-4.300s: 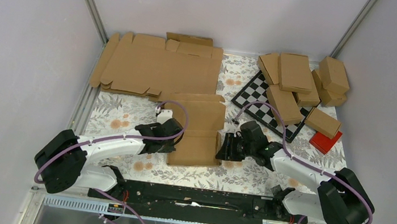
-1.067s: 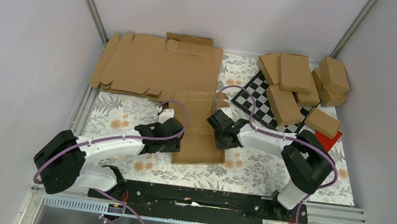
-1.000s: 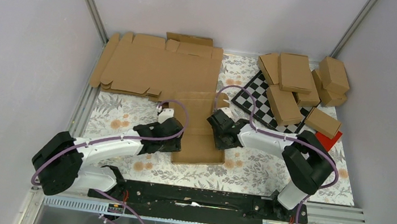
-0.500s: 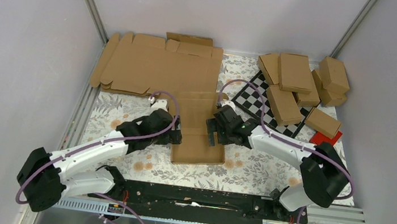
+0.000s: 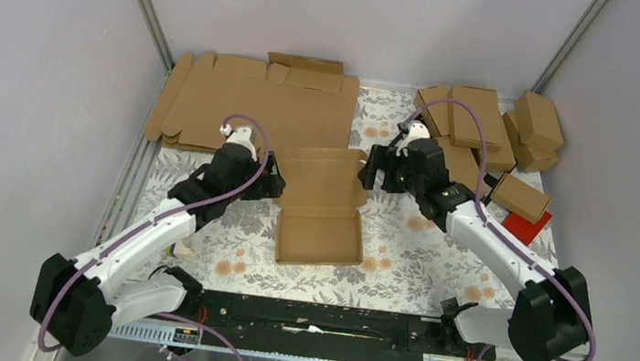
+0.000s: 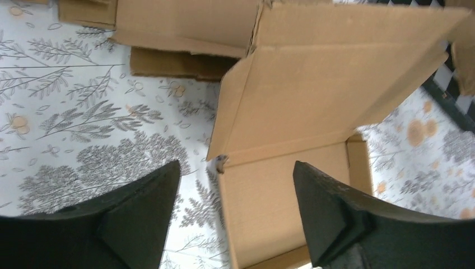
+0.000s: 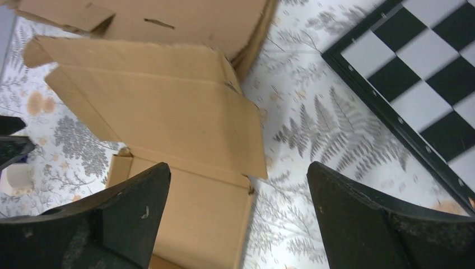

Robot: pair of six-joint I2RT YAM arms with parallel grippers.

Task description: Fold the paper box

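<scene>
Brown paper box [image 5: 319,236], one, half-folded; left fingers [image 6: 131,224], right fingers [image 7: 123,218] both spread, touching nothing.

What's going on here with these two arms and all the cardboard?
Two robot arms are folding a paper box mid-table. Its side walls are up and its lid stands half raised at the back. The left gripper and right gripper hover open either side of that lid, holding nothing. Flat blanks lie behind; finished boxes are piled at the right.
</scene>
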